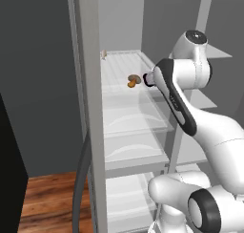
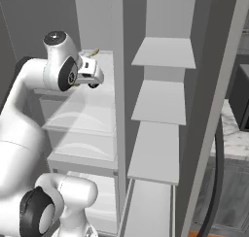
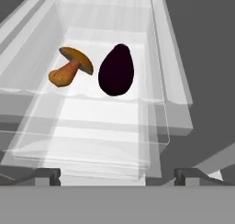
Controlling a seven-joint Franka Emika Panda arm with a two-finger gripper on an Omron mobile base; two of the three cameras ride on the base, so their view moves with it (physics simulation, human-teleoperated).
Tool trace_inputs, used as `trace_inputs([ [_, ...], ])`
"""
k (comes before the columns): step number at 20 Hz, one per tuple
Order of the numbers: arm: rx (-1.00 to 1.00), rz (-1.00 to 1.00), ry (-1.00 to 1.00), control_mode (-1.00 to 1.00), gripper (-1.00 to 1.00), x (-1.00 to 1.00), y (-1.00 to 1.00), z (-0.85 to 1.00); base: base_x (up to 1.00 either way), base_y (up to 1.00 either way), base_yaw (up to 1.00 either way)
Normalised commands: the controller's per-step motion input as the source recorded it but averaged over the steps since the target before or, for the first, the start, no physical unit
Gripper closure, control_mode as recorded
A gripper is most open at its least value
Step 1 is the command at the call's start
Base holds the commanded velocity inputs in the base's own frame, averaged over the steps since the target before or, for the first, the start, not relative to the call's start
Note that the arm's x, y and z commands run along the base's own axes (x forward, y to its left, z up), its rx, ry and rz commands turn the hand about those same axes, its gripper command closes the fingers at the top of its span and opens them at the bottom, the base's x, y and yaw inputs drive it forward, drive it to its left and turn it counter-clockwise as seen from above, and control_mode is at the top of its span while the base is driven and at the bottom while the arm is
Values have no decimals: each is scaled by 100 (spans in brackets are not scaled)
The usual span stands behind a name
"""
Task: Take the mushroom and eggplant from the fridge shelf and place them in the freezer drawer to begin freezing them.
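The arm reaches level into the fridge, fingers (image 3: 117,173) spread; ahead lie the mushroom (image 3: 70,67) and eggplant (image 3: 116,70), fingertips cut off.

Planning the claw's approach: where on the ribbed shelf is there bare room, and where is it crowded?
The fridge shelf is bare behind the two items, toward the back wall. It is crowded near the front rim, where the mushroom and eggplant lie side by side with a narrow gap. The claw is open.
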Motion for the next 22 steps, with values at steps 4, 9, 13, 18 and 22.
trace_inputs([
  [4, 1, -3, 0, -100, -100, 40, 0, -13, 0, 0, 0],
  [9, 2, -7, 5, -100, -100, 61, 0, -18, 0, 0, 0],
  [13, 1, -7, 9, -100, -100, 66, 1, -20, 0, 0, 0],
  [18, 4, -7, 7, -100, -100, 66, 6, -17, 0, 0, 0],
  [22, 6, -3, 3, -100, -100, 55, 5, -14, 0, 0, 0],
])
